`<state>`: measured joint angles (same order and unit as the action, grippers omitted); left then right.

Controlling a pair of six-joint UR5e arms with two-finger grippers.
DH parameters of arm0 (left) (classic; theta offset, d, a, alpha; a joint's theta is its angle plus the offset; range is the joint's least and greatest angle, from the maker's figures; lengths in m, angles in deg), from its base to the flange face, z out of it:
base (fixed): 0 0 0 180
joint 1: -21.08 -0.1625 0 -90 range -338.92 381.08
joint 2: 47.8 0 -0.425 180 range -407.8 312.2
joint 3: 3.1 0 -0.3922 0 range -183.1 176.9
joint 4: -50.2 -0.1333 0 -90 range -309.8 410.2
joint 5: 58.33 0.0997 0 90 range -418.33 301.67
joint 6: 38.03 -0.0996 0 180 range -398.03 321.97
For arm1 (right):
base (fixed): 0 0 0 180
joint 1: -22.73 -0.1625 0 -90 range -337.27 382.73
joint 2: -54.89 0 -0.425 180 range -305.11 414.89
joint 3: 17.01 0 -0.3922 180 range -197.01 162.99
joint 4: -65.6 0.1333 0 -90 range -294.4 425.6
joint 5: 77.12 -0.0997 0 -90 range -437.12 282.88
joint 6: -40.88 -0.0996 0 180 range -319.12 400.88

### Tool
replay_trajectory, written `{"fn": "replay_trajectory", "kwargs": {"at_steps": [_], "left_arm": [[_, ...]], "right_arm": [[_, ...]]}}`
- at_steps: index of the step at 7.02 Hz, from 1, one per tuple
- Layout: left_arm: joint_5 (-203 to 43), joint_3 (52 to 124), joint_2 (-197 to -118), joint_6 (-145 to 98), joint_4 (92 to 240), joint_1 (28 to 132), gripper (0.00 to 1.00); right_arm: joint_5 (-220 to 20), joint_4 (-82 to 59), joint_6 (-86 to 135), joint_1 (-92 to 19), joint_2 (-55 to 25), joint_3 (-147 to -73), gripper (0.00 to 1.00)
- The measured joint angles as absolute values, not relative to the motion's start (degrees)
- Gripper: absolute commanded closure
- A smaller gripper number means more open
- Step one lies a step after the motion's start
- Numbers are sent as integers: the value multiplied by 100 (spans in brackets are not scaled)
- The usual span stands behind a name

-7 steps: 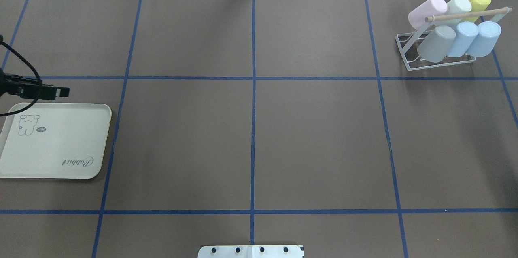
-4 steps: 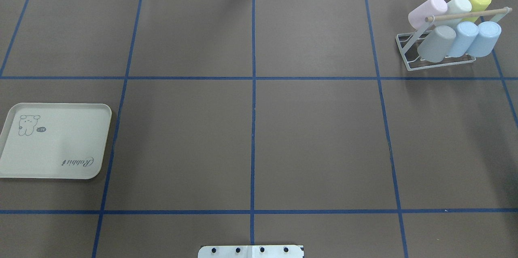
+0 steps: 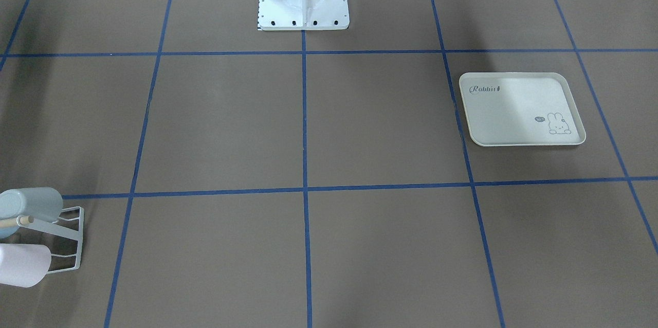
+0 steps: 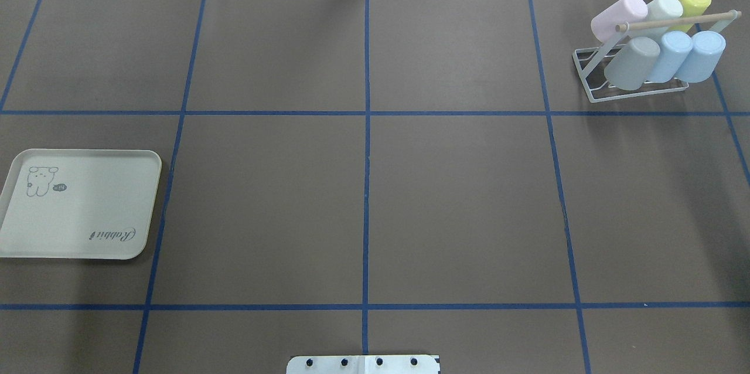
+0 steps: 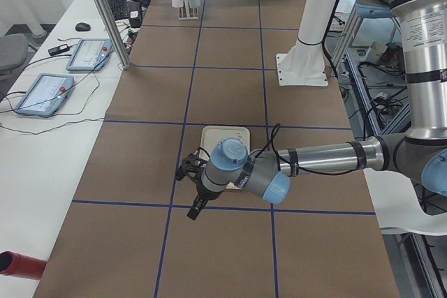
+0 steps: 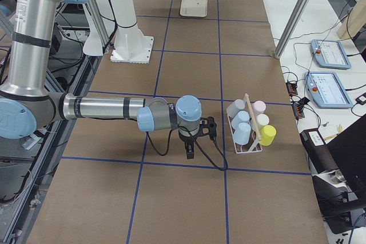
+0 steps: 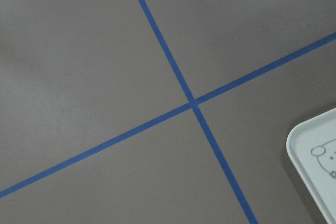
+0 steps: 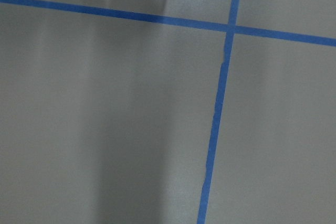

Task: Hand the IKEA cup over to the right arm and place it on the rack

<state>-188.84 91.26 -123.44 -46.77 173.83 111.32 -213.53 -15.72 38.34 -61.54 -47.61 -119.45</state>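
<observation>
Left gripper (image 5: 193, 204) hangs beside the tray (image 5: 225, 134) — rack (image 5: 187, 12) well apart.

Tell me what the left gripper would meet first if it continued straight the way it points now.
Probably the brown table near the blue tape crossing, just beside the tray. The left gripper points downward with nothing in between, though depth is unclear.

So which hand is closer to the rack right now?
Right. The right hand hangs just beside the rack; the left hand is far off at the opposite end, by the tray.
</observation>
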Motion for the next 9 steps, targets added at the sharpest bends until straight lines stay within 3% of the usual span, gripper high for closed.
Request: {"fn": "replay_trajectory", "kwargs": {"at_steps": [5, 9], "left_arm": [[-18963, 9256, -12230, -3796, 17149, 11203, 0], [-18937, 9972, -12261, -4978, 15120, 10961, 0]], "right_arm": [[-20408, -2282, 3838, -6223, -4766, -12322, 0], [-20061, -2418, 3816, -6250, -4780, -12502, 0]]}}
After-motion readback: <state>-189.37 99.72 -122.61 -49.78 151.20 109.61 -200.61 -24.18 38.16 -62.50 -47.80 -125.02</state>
